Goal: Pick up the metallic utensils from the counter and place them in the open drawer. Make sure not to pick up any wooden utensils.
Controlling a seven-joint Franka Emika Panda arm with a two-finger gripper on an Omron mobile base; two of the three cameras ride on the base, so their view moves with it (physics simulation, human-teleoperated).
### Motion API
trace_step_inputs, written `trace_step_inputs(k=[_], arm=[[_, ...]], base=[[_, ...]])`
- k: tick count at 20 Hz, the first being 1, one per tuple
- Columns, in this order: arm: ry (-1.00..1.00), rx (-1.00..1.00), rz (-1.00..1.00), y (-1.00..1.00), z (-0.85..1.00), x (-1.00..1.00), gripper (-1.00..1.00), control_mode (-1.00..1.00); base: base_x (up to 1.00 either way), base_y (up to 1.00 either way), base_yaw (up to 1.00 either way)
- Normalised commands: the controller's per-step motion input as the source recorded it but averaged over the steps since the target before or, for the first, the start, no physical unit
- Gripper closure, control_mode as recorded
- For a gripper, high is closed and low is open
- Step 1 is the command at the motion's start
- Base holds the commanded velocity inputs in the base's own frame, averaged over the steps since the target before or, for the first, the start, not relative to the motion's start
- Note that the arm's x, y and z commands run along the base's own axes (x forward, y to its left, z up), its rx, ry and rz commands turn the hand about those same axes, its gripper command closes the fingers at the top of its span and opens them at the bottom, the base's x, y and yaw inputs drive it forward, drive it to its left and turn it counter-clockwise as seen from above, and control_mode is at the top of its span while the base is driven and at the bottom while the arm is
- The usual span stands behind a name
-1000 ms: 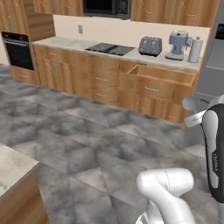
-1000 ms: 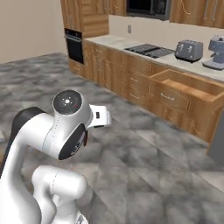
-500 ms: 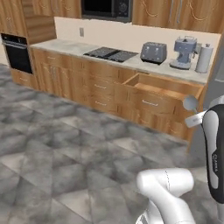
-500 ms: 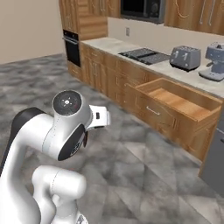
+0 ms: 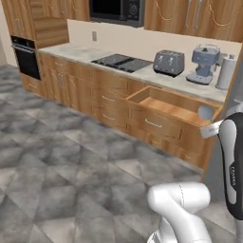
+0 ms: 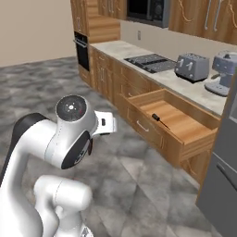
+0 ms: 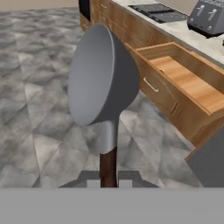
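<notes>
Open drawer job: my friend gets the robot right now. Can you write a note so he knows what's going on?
End effector: shut on a metal utensil with a grey rounded head and a dark handle.
Open drawer: ahead of the robot, under the stovetop counter, pulled out.
Done: one slim dark utensil already lies in the drawer.
Left: bring the held utensil over the drawer and let go. Then check whether more metal ones remain.

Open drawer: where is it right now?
The open drawer juts out of the cabinet run below the toaster, right of centre in the right base view, with one dark knife lying inside.
</notes>
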Motion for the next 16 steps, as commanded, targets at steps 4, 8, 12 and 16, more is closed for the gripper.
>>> trace_step_inputs(k=[4, 8, 12, 16], arm=[[0.0, 0.0, 0.0, 0.0, 0.0, 0.0, 1.0, 1.0], [0.0, 0.0, 0.0, 0.0, 0.0, 0.0, 1.0, 1.0], [0.0, 0.0, 0.0, 0.0, 0.0, 0.0, 1.0, 1.0], [0.0, 0.0, 0.0, 0.0, 0.0, 0.0, 1.0, 1.0]], base=[[-0.03, -0.94, 0.14], [0.32, -0.76, 0.09], [0.47, -0.77, 0.08], [0.59, -0.29, 0.02]])
